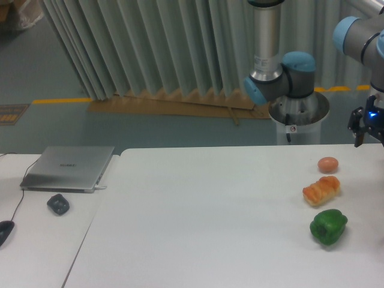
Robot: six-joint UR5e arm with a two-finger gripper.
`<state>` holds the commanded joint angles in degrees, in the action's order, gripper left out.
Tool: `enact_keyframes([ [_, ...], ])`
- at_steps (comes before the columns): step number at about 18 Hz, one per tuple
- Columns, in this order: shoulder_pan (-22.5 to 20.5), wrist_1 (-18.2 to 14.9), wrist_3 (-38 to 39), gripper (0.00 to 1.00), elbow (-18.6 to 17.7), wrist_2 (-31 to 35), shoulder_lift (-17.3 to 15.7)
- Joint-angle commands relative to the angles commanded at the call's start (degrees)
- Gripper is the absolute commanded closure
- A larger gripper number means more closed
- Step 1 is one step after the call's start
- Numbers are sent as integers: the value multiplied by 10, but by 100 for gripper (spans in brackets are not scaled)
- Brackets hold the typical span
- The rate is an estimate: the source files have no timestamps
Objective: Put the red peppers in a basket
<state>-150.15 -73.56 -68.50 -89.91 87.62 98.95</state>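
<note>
White bench (210,228) fills the lower frame. A second, lower white surface butts against its left side.

UR5e arm (282,72) stands behind the far edge, right of centre. Upper link comes in from the top right corner and drops toward the right frame edge.

Closed silver laptop (68,168) on the left surface, lid down, long side roughly parallel to the far edge. Cable runs off near its left corner.

End effector (367,129) at the far right, above the bench's back right corner. Dark body with a blue light, partly cut by the frame edge. Fingers are not resolved, so can't tell how far it's open. Nothing visibly in it.

Three items in a rough column near the right edge of the bench, all apart from the end effector:
- Green bell pepper (329,227), nearest the camera, sits squat, no clear long axis, stem direction not readable.
- Orange bread-like piece (321,190) in the middle, long axis runs left-right with the right end tipped slightly toward the back.
- Small reddish-orange round item (327,165) farthest back, near-round, can't tell orientation or if it's a pepper.

Small dark lump (58,204) in front of the laptop. Dark mouse (5,230) at the left frame edge, partly cut off.

No red pepper identifiable for certain; no basket in frame.
</note>
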Motion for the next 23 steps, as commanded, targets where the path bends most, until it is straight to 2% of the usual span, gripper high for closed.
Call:
enact_keyframes([
  [6,1,1,3,0,-5,-1,-1],
  [9,2,5,7,0,-5,-1,12],
  [21,2,7,29,0,-4,-5,7],
  [23,2,30,29,0,-9,-6,9],
])
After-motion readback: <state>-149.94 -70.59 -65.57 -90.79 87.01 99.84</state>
